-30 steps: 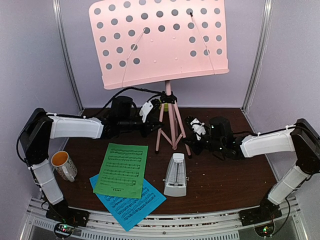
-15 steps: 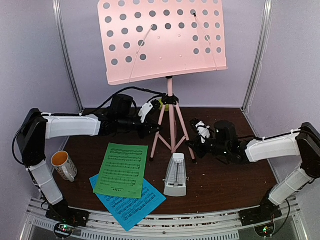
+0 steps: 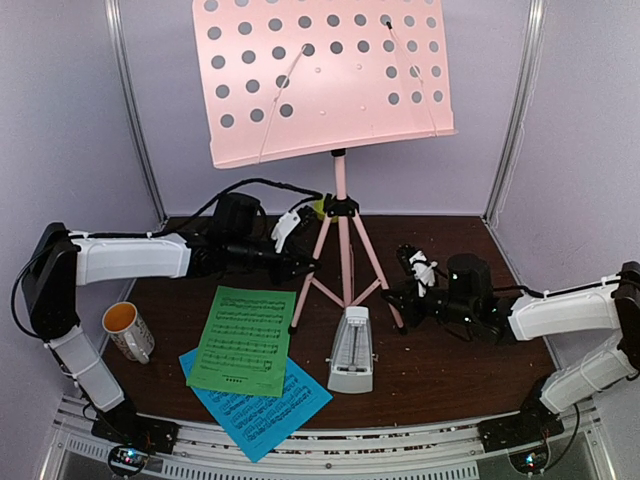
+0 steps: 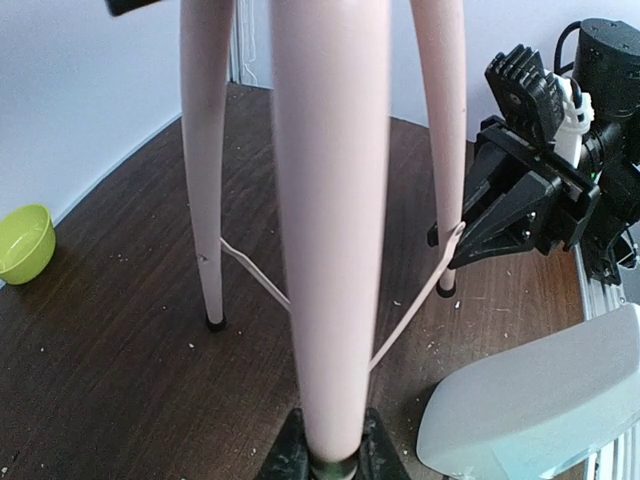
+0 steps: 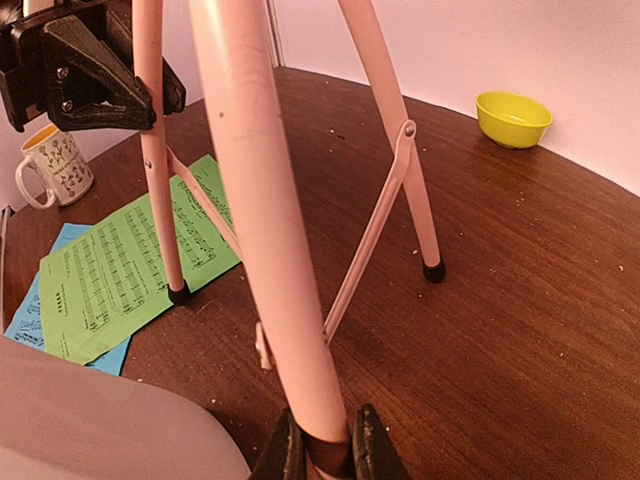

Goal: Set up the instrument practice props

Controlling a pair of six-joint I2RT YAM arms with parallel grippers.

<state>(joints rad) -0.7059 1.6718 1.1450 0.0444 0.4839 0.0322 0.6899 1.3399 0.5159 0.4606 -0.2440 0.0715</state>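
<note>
Between left hand and right hand, music stand legs wider than before.

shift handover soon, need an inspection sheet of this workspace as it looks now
surface: dark wooden table, scattered crumbs
job's things: pink music stand upright; green sheet overlapping blue sheet; metronome lying on its back before the stand
clutter: mug at left; lime bowl at back
grippers: left gripper and right gripper each shut on a stand leg
cables: black cable looping up near the stand
surroundings: pale walls, nothing else seen
</note>
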